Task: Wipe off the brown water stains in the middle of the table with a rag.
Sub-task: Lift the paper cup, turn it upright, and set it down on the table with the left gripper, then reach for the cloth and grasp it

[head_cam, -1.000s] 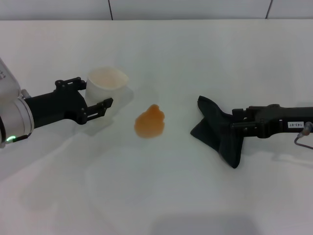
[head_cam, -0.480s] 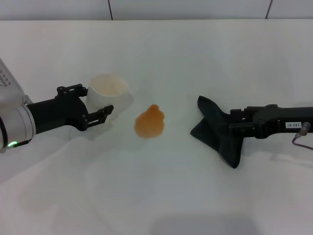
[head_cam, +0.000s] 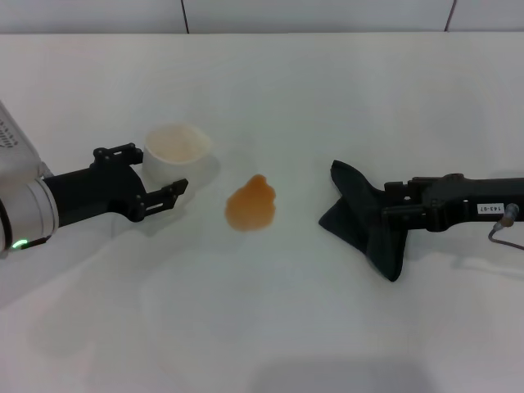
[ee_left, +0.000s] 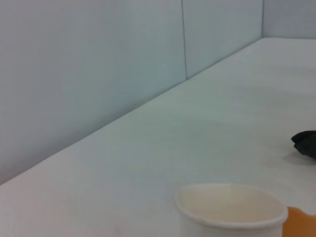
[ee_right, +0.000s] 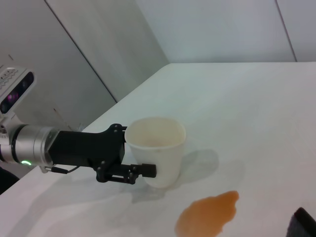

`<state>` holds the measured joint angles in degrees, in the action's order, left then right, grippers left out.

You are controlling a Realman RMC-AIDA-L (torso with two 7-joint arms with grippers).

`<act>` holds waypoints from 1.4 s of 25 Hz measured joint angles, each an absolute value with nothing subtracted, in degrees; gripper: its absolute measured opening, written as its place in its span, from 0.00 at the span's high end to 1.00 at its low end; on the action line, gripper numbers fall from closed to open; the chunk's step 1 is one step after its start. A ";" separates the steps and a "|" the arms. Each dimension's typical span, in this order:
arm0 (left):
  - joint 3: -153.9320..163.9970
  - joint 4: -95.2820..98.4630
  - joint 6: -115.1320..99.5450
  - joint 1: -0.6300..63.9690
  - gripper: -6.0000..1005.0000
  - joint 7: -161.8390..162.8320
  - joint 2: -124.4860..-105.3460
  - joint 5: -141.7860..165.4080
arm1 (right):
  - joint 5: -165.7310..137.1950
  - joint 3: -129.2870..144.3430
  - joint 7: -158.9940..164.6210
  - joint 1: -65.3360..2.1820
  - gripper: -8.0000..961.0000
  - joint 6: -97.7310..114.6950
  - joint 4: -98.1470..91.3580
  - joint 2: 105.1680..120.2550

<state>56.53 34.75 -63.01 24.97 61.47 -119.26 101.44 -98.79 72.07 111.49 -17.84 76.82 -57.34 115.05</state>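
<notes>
The right pincer point(head_cam: 391, 210) grips the rag point(head_cam: 365, 228) right of the brown water stains point(head_cam: 251, 205); the left pincer point(head_cam: 157, 174) gapes around a cup point(head_cam: 175, 149).

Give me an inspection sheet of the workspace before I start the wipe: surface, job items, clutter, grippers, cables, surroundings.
Surface: white table, dry apart from the spill.
Job's things: brown water stains, one orange-brown blotch mid-table, untouched; rag, dark cloth lying to the robot's right of the stain, apart from it.
Clutter: white cup, upright, left of the stain.
Grippers: left gripper open, fingers either side of the cup; right gripper shut on the rag.
Cables: thin cable at the right arm.
Surroundings: pale panelled wall behind the table.
</notes>
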 joint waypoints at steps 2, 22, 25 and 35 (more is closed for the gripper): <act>57.18 35.03 -63.06 24.93 0.34 61.62 -119.27 101.43 | -98.79 72.07 111.60 -17.84 0.14 76.80 -57.36 115.05; 62.90 46.34 -64.68 17.48 0.12 70.68 -119.21 101.81 | -98.68 72.80 112.15 -17.84 0.14 77.00 -57.76 115.05; 62.93 47.44 -65.03 16.38 0.11 71.30 -119.18 101.98 | -98.47 72.93 112.15 -17.84 0.14 77.00 -57.76 115.05; 63.30 60.98 -69.14 7.73 0.12 77.14 -119.19 101.39 | -97.55 73.45 112.28 -17.75 0.14 76.90 -57.83 115.12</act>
<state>63.30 60.98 -69.14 7.73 77.14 -119.19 101.39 -97.55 73.45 112.28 -17.75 76.90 -57.83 115.12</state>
